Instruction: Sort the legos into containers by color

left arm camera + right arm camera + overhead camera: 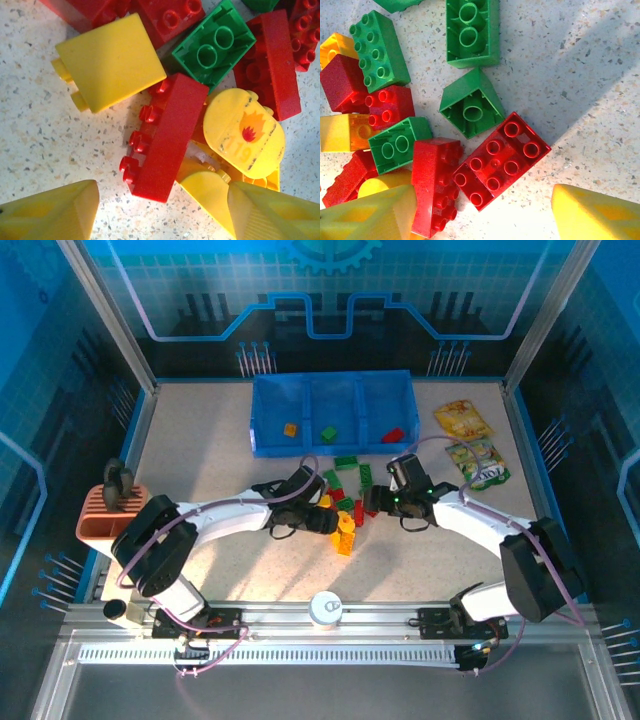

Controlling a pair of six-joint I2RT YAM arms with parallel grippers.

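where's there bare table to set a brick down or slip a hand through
Bare table lies between the orange holder and the left end of the blue tray, and between the lego pile and the near rail. Crowded: in front of the tray, where the pile, left gripper and right gripper meet.

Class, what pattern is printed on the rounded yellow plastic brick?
The rounded yellow plastic brick bears a red-orange flame above 119; it shows best in the left wrist view.

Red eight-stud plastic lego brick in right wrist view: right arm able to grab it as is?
Probably yes. The red eight-stud brick lies studs up just ahead of the open right gripper, bare table on its right; another red brick crowds its left.
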